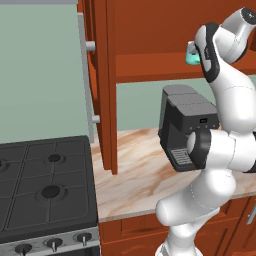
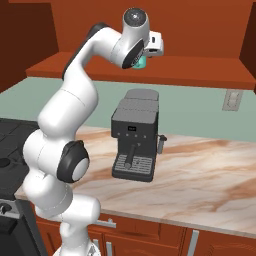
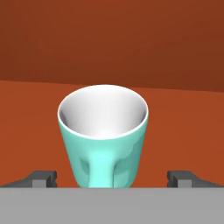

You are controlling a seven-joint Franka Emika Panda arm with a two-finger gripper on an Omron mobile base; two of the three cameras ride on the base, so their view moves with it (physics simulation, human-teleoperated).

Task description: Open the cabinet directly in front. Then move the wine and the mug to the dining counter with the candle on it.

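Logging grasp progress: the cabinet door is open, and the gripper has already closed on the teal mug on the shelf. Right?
Not quite. The hand view shows the gripper open, its fingertips apart on either side of the mug, not touching it. The cabinet door is open, and the mug stands on the shelf.

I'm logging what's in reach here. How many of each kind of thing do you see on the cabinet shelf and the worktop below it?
Mugs: 1, the teal mug on the cabinet shelf, between the open fingers.
Coffee machines: 1, the coffee machine on the worktop.
Total: 2
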